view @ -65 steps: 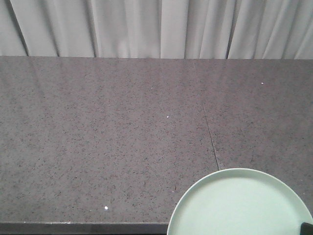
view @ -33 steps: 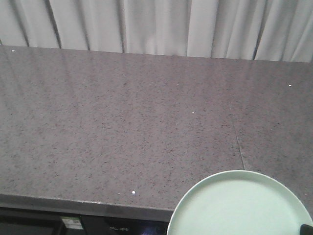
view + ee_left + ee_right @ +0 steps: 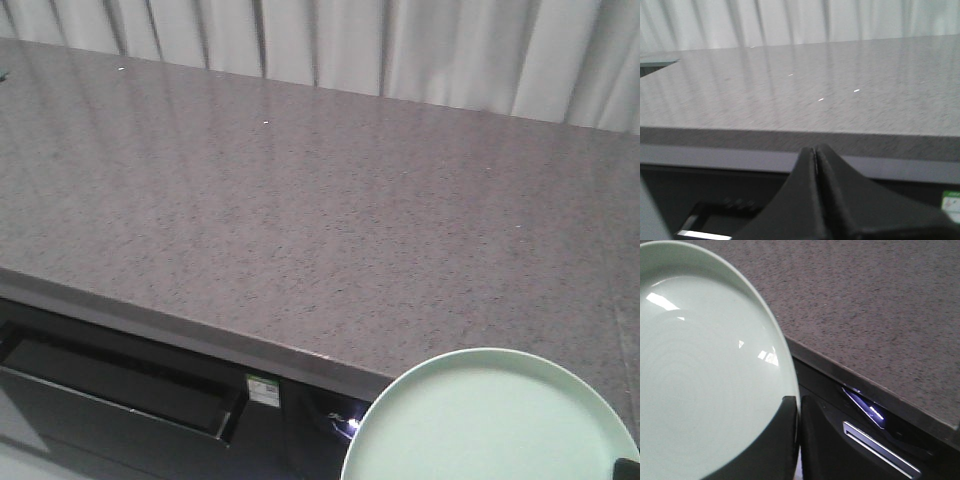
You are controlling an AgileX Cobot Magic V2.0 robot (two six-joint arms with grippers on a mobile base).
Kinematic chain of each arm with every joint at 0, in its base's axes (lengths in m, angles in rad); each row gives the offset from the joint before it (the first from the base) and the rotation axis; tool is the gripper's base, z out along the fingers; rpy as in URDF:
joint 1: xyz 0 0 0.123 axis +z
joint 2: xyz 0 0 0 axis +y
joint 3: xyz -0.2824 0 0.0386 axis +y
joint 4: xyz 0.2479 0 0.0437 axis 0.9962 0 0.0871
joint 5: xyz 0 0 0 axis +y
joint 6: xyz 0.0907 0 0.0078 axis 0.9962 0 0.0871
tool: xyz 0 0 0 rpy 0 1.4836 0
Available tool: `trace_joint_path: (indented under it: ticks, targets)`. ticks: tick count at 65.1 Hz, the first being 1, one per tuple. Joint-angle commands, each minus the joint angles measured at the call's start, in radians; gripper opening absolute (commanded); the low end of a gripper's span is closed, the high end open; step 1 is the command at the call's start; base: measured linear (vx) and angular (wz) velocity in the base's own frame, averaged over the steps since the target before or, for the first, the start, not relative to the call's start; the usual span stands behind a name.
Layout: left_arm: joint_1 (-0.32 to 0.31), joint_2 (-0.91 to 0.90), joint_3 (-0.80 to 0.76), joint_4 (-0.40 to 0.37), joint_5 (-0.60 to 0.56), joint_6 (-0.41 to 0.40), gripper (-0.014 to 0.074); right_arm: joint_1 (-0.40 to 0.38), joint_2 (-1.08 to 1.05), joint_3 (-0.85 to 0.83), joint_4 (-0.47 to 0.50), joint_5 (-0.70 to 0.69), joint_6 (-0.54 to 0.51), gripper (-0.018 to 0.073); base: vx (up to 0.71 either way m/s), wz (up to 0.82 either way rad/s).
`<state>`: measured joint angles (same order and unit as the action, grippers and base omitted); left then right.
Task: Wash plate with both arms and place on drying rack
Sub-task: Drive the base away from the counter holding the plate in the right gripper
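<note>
While the right gripper (image 3: 771, 440) pinches the plate (image 3: 490, 420) by its rim, out beyond the front edge of the counter (image 3: 300, 200), the left gripper (image 3: 816, 152) hangs closed on nothing. I'd carry the plate level and slowly, since a rim pinch could slip.

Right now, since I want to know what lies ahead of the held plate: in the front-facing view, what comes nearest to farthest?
plate → countertop, its front edge first → curtain behind its far edge.
</note>
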<state>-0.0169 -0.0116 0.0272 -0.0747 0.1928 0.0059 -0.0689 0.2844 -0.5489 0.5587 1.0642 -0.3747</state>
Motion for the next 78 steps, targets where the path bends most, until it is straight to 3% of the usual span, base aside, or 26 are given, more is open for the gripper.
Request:
trace_joint_path:
  ticks: [1,78]
  targets:
    - [0.000,-0.014,-0.026,-0.002,-0.071,-0.006,-0.0006,-0.005,0.011,-0.023,0.030,-0.056,0.001,-0.0004,-0.14,0.56]
    - [0.000,-0.014,-0.026,-0.002,-0.071,-0.006,-0.0006,-0.005,0.011,-0.023,0.030,-0.056,0.001,-0.0004,-0.10,0.49]
